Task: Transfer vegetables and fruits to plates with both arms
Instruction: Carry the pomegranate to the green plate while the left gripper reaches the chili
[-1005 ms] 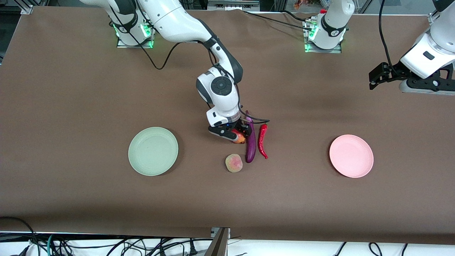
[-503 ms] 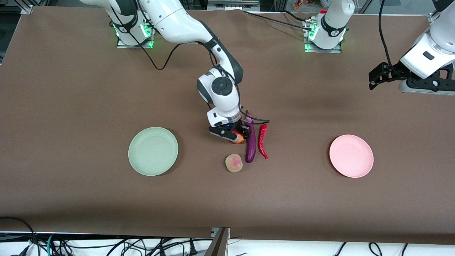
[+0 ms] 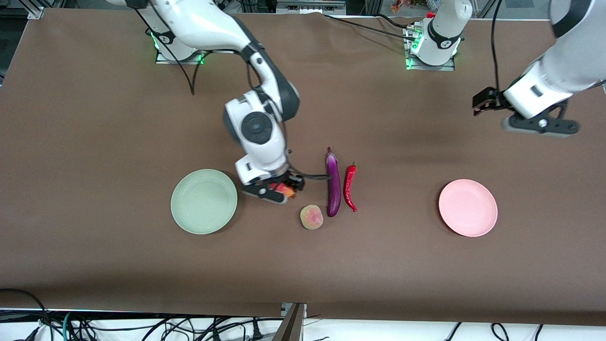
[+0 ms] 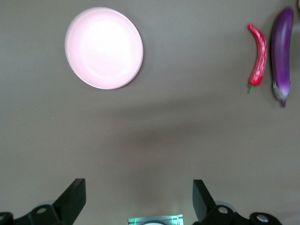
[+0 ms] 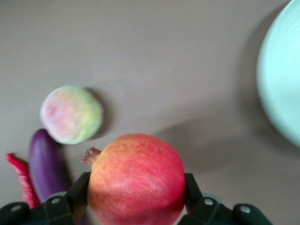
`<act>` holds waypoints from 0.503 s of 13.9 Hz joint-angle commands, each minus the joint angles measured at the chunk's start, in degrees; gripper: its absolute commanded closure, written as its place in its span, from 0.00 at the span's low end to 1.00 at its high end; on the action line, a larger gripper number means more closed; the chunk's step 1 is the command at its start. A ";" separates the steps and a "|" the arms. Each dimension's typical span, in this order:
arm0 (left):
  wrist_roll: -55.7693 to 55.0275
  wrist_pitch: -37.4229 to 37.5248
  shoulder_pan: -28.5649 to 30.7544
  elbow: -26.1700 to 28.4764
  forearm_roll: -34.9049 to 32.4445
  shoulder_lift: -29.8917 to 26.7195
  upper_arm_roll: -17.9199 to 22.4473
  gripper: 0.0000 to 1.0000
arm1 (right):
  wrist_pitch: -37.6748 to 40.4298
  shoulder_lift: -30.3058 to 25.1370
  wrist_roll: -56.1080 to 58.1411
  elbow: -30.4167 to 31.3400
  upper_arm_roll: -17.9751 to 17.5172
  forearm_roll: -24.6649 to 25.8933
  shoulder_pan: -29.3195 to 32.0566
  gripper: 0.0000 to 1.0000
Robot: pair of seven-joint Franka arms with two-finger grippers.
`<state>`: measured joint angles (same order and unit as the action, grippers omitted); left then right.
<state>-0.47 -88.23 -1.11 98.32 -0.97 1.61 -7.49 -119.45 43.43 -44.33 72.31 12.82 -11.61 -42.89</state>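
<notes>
The right pincer (image 3: 279, 192) is clenched on the round red fruit with yellowish blush (image 5: 136, 180), in the air just beside the large pale green round plate (image 3: 203, 201), and the fruit may roll off if released too early, while the left pincer (image 4: 139, 199) moves released well behind the small pink round plate (image 3: 467, 207), high above the brown counter (image 3: 94, 265).

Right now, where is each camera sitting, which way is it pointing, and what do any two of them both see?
Front view: high across the table, facing both arm bases; shows the right pincer holding a red fruit between the green plate and the eggplant, and the left pincer raised.
Left wrist view: looks down past the open left pincer at the pink plate, chili pepper and eggplant.
Right wrist view: looks down over the gripped red fruit at the peach.
All three share the eggplant and chili pepper.
</notes>
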 commanded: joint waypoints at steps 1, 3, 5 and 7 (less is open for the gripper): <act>-0.32 -0.36 -0.30 -2.51 1.32 8.30 -3.22 0.00 | 6.58 -4.40 13.09 2.21 -0.87 -1.75 6.13 0.36; -0.32 -5.88 -0.30 -3.92 1.41 14.01 -5.77 0.00 | 7.21 -4.67 21.53 3.35 -0.78 -1.75 10.61 0.36; -0.32 -12.90 -1.09 -3.83 1.41 18.50 -7.79 0.00 | 6.16 -4.32 30.66 5.37 -0.87 -1.93 15.53 0.35; -0.41 -21.07 -4.15 -3.31 1.41 22.81 -8.24 0.00 | 4.85 -4.23 37.80 7.83 -0.96 -3.33 19.50 0.34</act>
<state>-0.72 -105.15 -2.62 97.41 -0.35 20.12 -15.38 -113.03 40.20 -12.91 76.87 12.91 -13.00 -26.45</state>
